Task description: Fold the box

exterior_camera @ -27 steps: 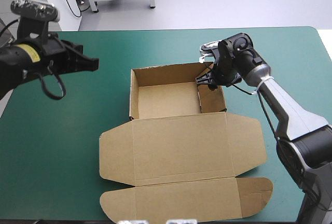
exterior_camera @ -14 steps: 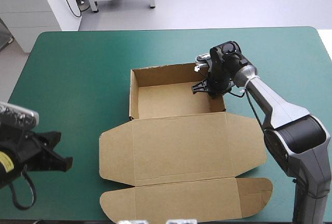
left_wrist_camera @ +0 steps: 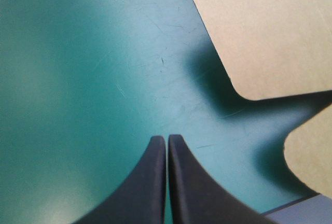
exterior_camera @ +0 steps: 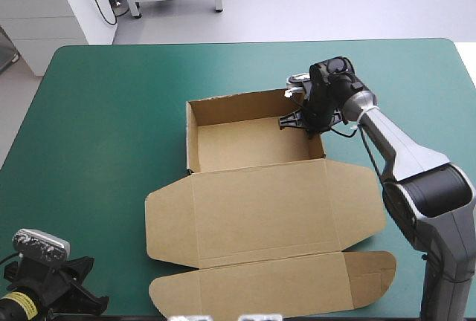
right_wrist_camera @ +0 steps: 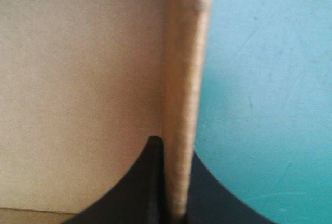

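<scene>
The brown box (exterior_camera: 260, 209) lies in the middle of the high view on the teal-green cover of the bench (exterior_camera: 111, 113). Its tray (exterior_camera: 242, 143) sits just above the frame's centre with all four walls raised and the top open. The lid (exterior_camera: 260, 206) lies flat below the tray, hinged to its near wall. A side flap (exterior_camera: 169, 224) spreads to the left of the lid and another (exterior_camera: 355, 206) to the right. A long front flap (exterior_camera: 275, 287) with rounded ends lies toward the bottom edge of the frame.

The right arm (exterior_camera: 401, 150) comes in from the lower right and reaches up to the tray's right wall (exterior_camera: 320, 148), near its middle. The right jaws are all but closed on that wall. In the right wrist view the wall's top edge (right_wrist_camera: 181, 79) runs straight out from between the black fingers (right_wrist_camera: 140, 182). One finger is inside the tray against brown board (right_wrist_camera: 78, 79). The other is outside, over the cover (right_wrist_camera: 270, 79).

The left arm (exterior_camera: 44, 299) sits in the lower left corner of the high view, well apart from the tray. The left jaws are pressed together and hold nothing, the fingers (left_wrist_camera: 150, 182) meeting over bare cover (left_wrist_camera: 78, 79). Ahead of them and off to one side, two rounded corners of the flat board (left_wrist_camera: 270, 32) lie on the bench, each casting a shadow.
</scene>
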`<action>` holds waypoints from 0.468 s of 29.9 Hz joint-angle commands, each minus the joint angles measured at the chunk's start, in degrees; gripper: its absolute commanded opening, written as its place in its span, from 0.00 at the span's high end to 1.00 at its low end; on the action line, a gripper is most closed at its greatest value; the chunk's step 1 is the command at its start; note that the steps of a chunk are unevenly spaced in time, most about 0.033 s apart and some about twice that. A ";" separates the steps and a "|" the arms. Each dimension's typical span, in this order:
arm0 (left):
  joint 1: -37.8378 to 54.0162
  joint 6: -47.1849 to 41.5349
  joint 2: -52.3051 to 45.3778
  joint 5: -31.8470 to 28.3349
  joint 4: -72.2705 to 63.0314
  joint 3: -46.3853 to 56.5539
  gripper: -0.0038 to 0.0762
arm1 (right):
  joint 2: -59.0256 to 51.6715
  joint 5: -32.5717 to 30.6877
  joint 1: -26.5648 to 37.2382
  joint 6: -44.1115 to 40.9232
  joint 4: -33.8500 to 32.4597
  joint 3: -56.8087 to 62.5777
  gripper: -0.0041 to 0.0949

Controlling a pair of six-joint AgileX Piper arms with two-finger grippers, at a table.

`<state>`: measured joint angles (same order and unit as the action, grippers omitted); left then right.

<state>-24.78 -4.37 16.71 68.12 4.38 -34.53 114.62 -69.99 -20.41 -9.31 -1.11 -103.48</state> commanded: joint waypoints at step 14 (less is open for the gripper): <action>-0.24 -0.10 -2.62 -5.49 0.56 1.25 0.96 | -14.76 -1.38 35.37 7.16 -1.28 -1.39 0.97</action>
<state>-24.78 -4.37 13.33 66.08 4.73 -32.17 104.63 -70.64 8.86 -4.14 -2.16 -103.31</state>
